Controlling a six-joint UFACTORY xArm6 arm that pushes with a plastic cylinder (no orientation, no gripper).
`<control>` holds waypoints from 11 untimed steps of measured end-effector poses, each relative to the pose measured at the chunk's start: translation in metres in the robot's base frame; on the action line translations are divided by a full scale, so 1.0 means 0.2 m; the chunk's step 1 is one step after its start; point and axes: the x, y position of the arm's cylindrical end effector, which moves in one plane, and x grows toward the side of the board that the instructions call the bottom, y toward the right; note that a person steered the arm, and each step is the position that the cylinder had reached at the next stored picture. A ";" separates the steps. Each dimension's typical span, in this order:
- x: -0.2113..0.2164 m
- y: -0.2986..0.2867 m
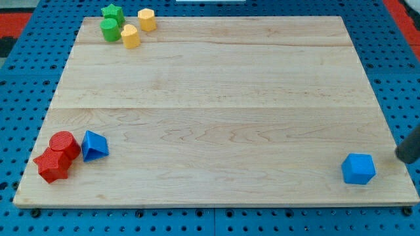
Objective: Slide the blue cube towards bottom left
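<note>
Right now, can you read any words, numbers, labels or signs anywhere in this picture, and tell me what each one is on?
None: no text can be read.
The wooden board is bare wood grain.
The blue cube, blue pyramid-like block, red blocks, green blocks and yellow blocks carry no markings.
My tip is plain dark, right of the blue cube.

The blue cube point(358, 169) is placed near the worktop's point(216, 111) bottom right corner, my tip point(401, 156) just to its right. Far left, a blue wedge point(94, 145) is set beside a red cylinder point(64, 144) and red star point(52, 164). At top left, a green star point(113, 12), green cylinder point(109, 29) and two yellow blocks point(130, 37) point(146, 19) are clustered.
</note>
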 end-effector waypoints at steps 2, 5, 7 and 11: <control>0.08 -0.08; 0.11 -0.48; 0.18 -0.78; -0.06 -1.26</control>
